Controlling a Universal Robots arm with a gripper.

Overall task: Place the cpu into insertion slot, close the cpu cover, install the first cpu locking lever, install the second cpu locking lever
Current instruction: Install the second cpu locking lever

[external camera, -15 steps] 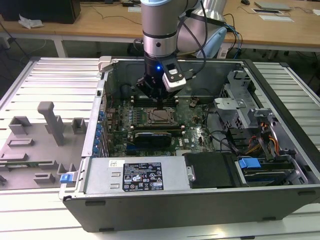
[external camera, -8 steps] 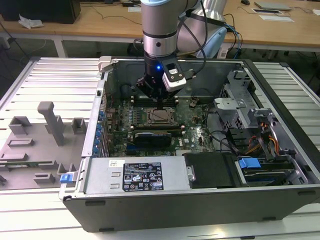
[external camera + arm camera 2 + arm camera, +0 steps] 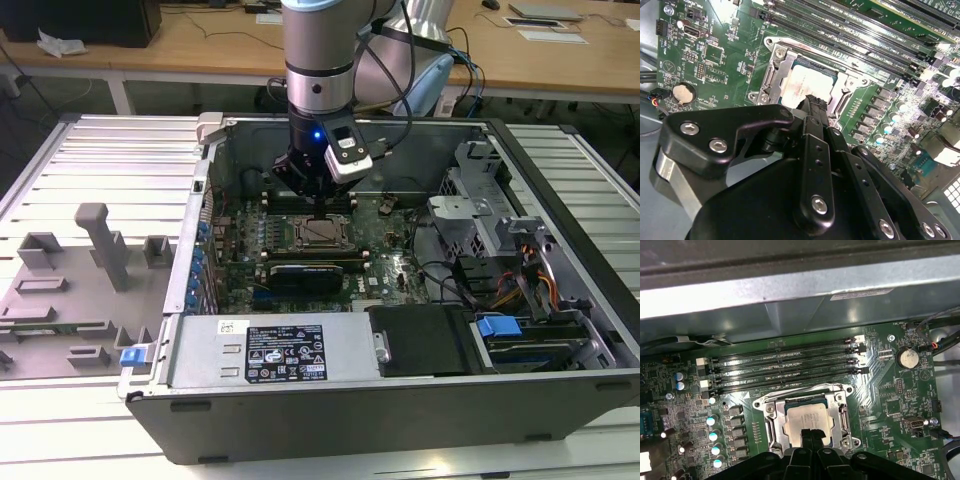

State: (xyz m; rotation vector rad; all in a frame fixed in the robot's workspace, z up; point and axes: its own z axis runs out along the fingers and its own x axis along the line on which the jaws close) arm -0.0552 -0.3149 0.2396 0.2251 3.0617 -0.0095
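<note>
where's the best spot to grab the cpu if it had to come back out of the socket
Probably not by the cpu itself yet: it lies flat in the insertion slot with the cpu cover framing its edges, leaving just the flat top exposed. With the cover lifted, pinch two opposite side edges from straight above. The gripper sits right above it.

One cpu (image 3: 807, 421) under one cpu cover (image 3: 771, 425), memory slots (image 3: 785, 371) on both sides, one coin battery (image 3: 907, 358), one hand (image 3: 810, 436).
</note>
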